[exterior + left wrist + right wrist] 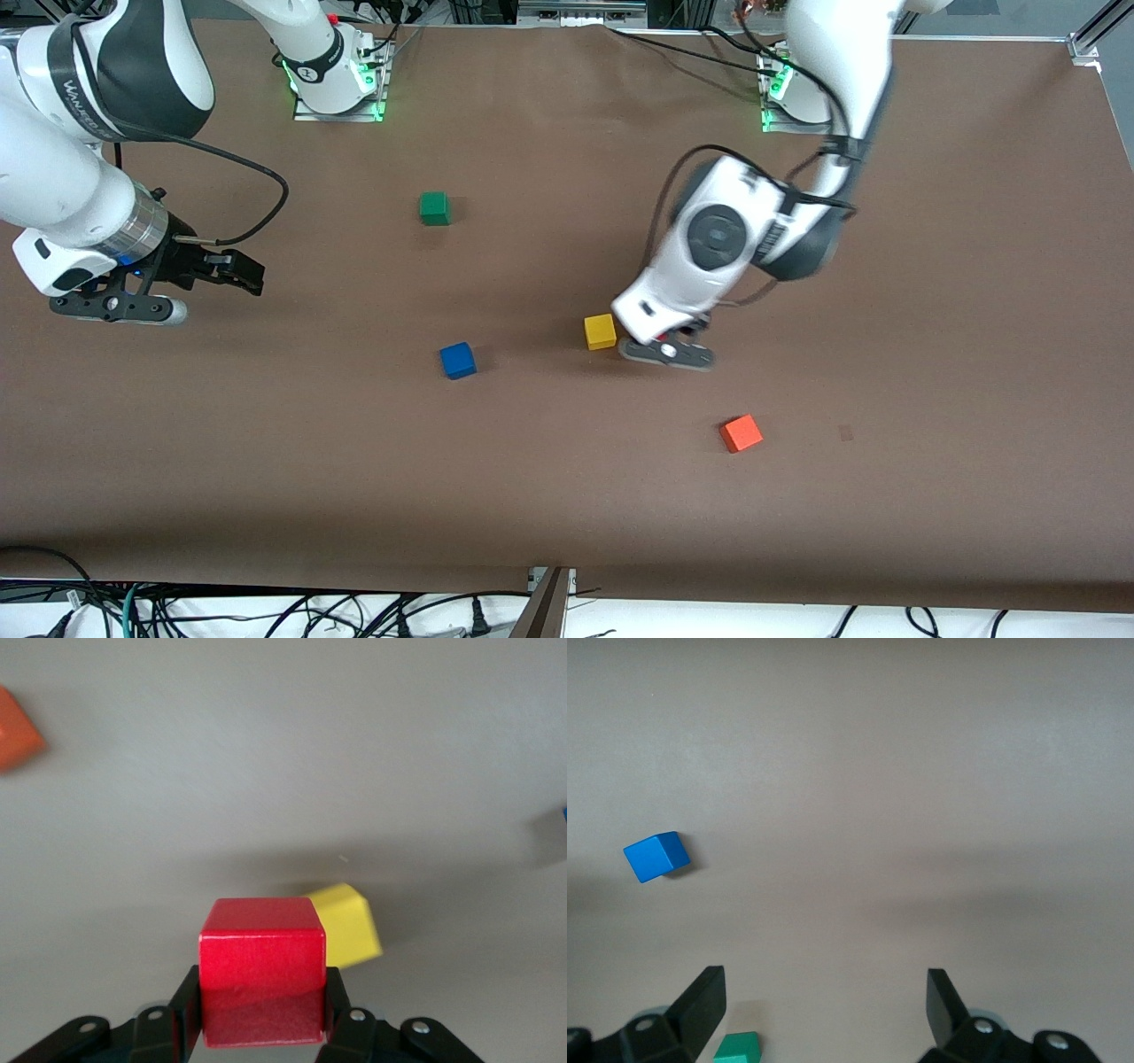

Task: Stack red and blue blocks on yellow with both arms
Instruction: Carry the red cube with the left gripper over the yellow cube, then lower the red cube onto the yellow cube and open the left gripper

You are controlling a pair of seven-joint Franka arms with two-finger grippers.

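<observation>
You are carrying the red block (pixel 261 970) clamped in the left gripper (pixel 262 1010) well above and to the side of the yellow (pixel 347 923), clear of knocking it, while the right gripper (pixel 824 1003) is waiting with fingers wide and empty.

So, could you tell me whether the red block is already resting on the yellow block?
No, the left gripper holds the red block well above and to the side of the yellow block.

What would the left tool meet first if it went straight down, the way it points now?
Probably bare brown table. The left tool, shut on the small matte red cube, hangs well above and to the side of the small matte yellow cube, not squarely over it. Depth is unclear, so the red cube might clip its edge.
</observation>
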